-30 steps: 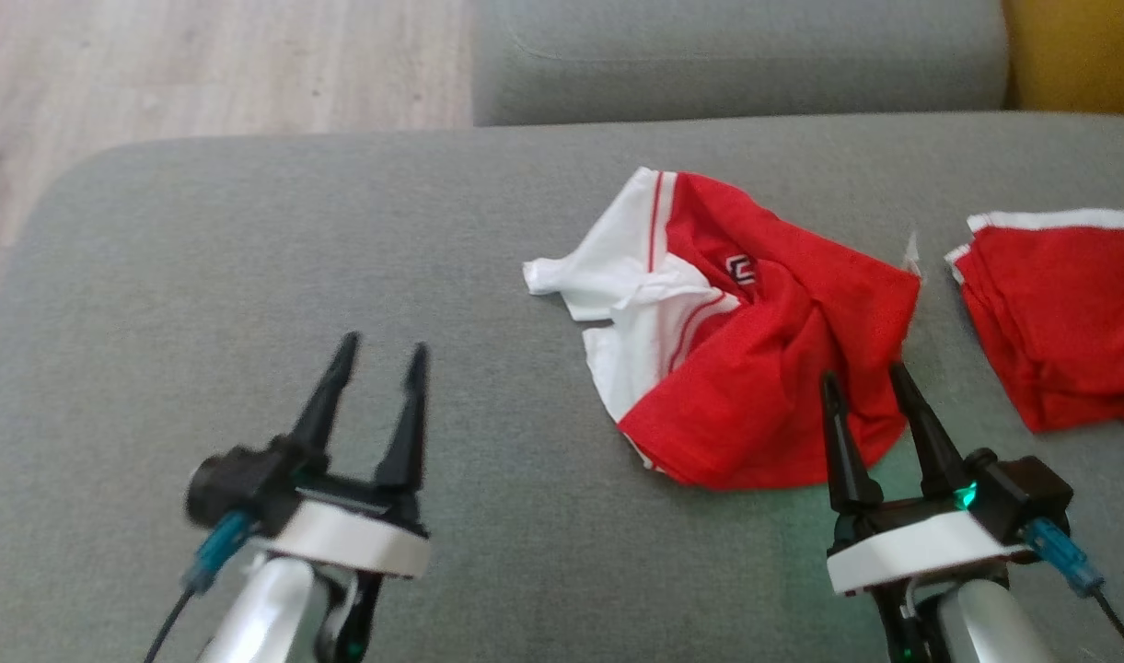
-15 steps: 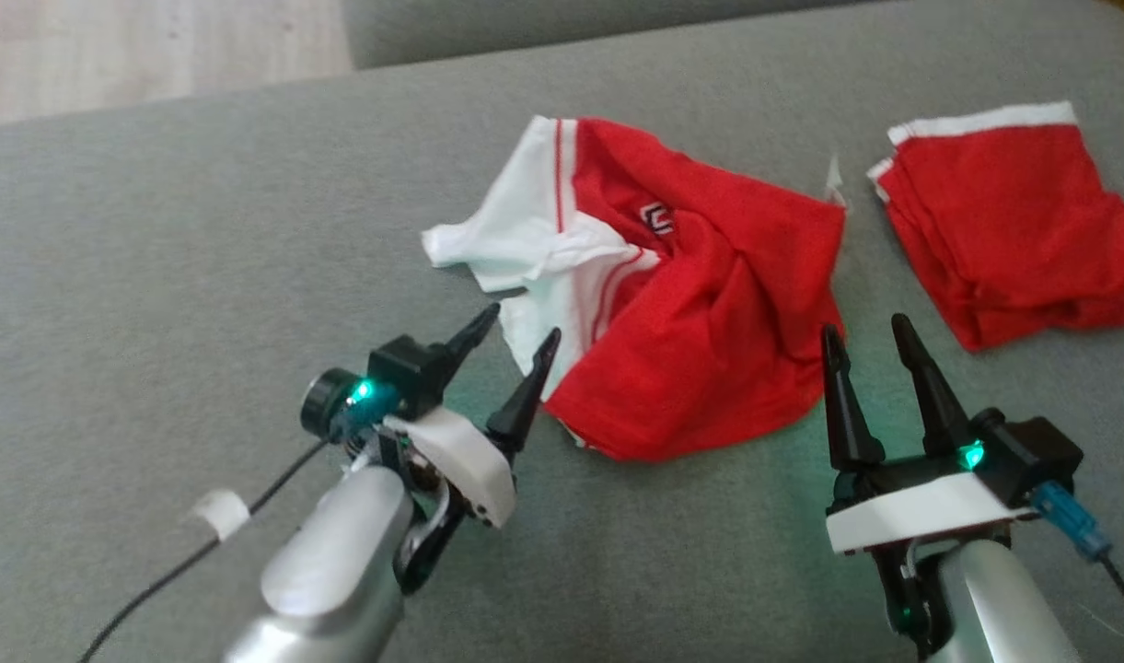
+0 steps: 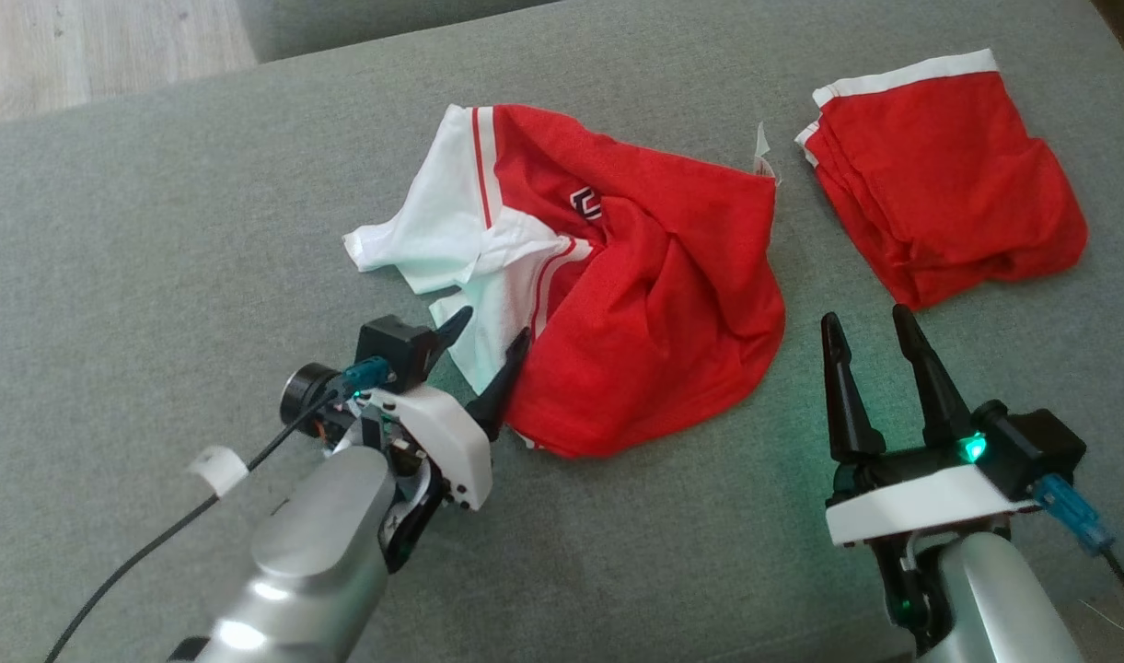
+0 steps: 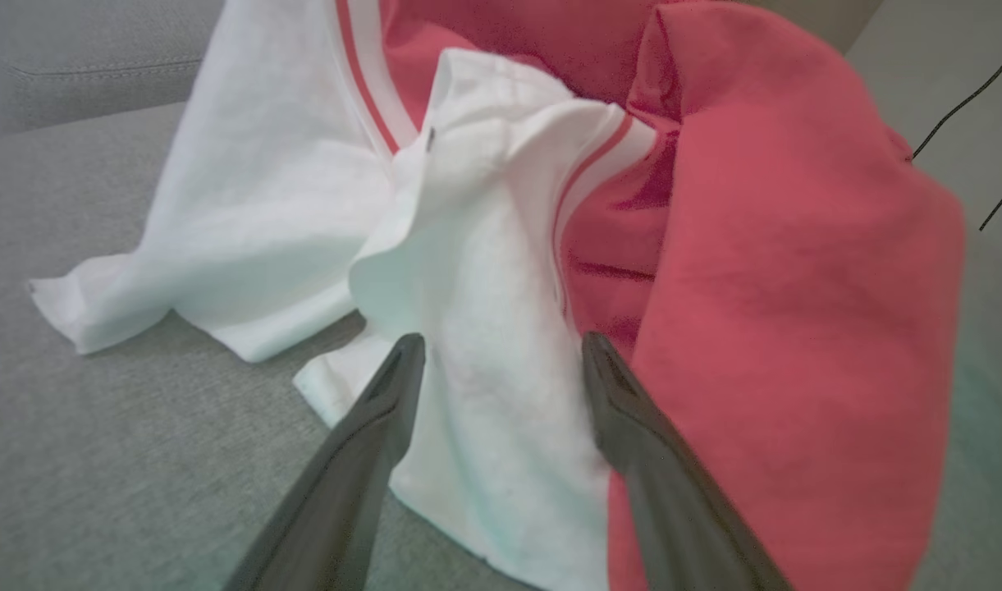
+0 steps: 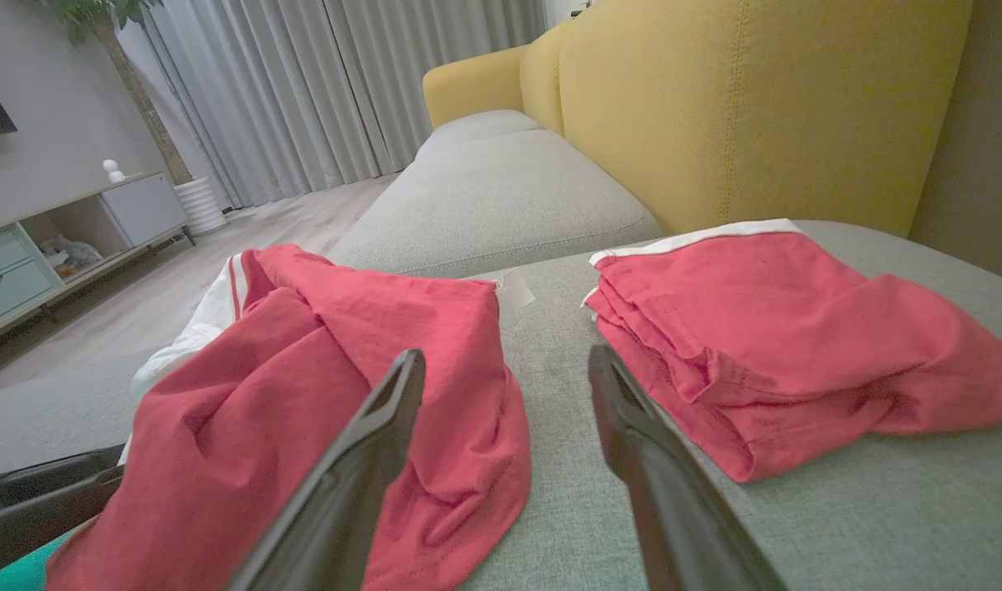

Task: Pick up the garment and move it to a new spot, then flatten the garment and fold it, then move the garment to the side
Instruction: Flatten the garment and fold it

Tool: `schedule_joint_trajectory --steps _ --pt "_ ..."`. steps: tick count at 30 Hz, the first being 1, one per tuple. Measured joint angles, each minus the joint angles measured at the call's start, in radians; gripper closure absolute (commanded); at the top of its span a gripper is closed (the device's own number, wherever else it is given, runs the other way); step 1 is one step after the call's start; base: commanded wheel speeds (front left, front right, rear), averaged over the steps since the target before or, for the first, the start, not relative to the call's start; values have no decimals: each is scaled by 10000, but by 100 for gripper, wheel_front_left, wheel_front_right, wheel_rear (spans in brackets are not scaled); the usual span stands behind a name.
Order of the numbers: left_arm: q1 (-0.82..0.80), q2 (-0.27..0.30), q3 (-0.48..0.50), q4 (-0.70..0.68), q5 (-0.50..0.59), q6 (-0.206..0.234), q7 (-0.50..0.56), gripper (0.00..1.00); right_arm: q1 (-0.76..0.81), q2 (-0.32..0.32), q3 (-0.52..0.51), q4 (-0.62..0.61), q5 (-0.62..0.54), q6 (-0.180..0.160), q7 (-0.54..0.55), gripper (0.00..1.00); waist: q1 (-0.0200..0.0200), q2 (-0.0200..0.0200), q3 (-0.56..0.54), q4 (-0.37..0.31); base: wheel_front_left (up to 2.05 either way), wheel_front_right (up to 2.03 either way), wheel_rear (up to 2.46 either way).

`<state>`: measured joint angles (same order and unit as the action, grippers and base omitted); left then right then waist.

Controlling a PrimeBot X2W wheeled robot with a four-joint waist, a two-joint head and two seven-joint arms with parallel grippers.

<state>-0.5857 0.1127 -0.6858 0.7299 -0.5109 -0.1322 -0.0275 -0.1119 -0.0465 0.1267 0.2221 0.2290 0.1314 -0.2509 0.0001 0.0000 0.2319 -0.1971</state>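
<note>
Left tool (image 3: 493,324) stands with its jaws apart and holds nothing, its two dark fingertips set either side of the near white edge of the garment (image 3: 654,304). In the left wrist view the white panel (image 4: 501,246) runs right up between them, though I cannot tell whether the tips already press the cloth. The garment lies crumpled on the grey sofa seat (image 3: 156,230), spreading from the tool toward one o'clock in the head view, with the white part on its nine o'clock side and the red bulk on its three o'clock side. To make the pick-up well, I judge the tool should sink until one finger slides under the hem, then close on a thick gather of cloth rather than one thin layer, which might slip out on lifting. Right tool (image 3: 867,315) sits at four o'clock of the garment, jaws spread and empty, just off the red edge; it could take the red side so the piece lifts evenly. At two o'clock, apart from the heap, lies a second folded red garment (image 3: 948,212), which the lift should not snag.
</note>
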Motion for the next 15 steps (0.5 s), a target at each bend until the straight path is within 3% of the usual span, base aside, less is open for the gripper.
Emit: schedule_joint_trajectory --steps 1,2,3,10,15 --pt "-44 17 -48 109 -2 0 -4 25 0 0 0 0 0 2 0 0 0 0 -3 -8 0 0 0" --pt "-74 36 -79 184 -12 0 -40 93 0 0 0 0 6 2 0 0 0 0 -8 -11 0 0 0" --pt "-105 40 -79 280 -12 0 -159 100 0 0 0 -2 21 0 0 0 0 0 -16 -7 0 0 0" --pt "-330 94 -35 750 4 42 -963 100 1 0 -21 0 79 2 0 0 0 0 -175 124 0 0 0" --pt "-518 349 221 761 125 443 -1871 100 8 0 -31 10 77 0 0 0 0 0 -455 326 0 0 0"
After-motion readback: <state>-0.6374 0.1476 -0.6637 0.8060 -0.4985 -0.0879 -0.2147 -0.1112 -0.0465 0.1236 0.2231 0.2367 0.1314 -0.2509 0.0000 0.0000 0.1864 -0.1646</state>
